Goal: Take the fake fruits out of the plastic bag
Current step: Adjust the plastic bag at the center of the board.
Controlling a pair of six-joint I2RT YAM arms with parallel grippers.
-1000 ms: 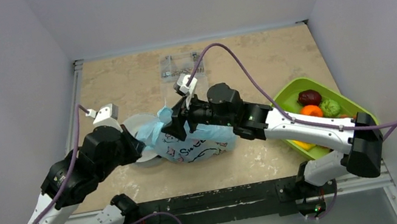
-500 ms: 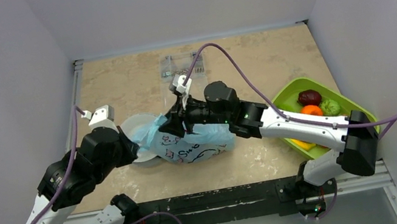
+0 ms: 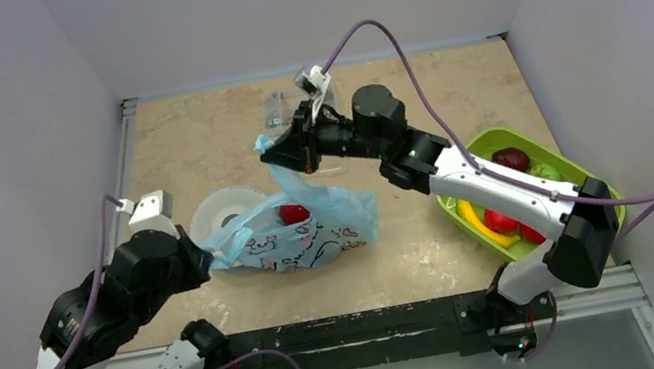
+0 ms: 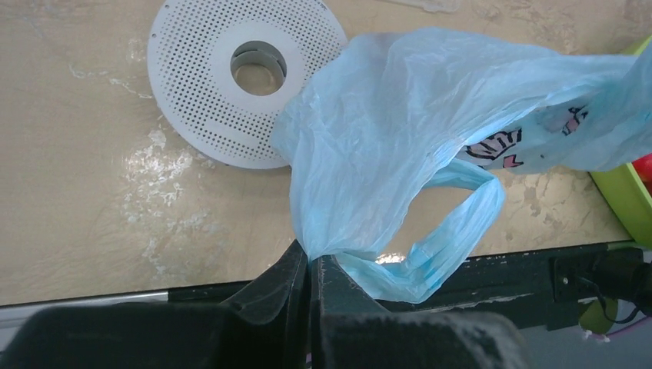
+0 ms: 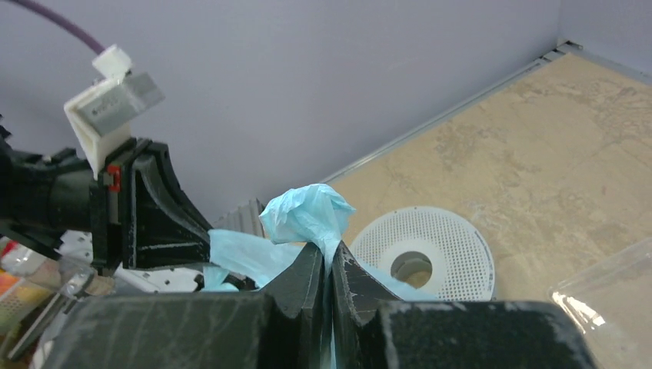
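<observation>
The light-blue plastic bag (image 3: 316, 232) with its cartoon print lies mid-table, stretched between both grippers. My left gripper (image 3: 210, 257) is shut on the bag's left edge (image 4: 338, 231), well above the table. A loop handle (image 4: 454, 231) hangs loose beside it. My right gripper (image 3: 274, 154) is shut on a bunched top piece of the bag (image 5: 306, 215) and holds it raised toward the back. One red fake fruit (image 3: 294, 214) shows inside the opened mouth. More fake fruits lie in the tray: a dark plum (image 3: 509, 158), a banana (image 3: 471, 218) and a red piece (image 3: 502, 221).
The lime-green tray (image 3: 572, 170) stands at the right edge, partly under the right arm. A white perforated disc (image 3: 221, 211) lies just left of the bag, partly under it. A clear plastic box (image 3: 282, 111) sits at the back.
My right gripper has shut on the bag's top and pulled it up and back. The left arm drew its edge toward the near left. The bag's mouth spread and the red fruit came into sight.
</observation>
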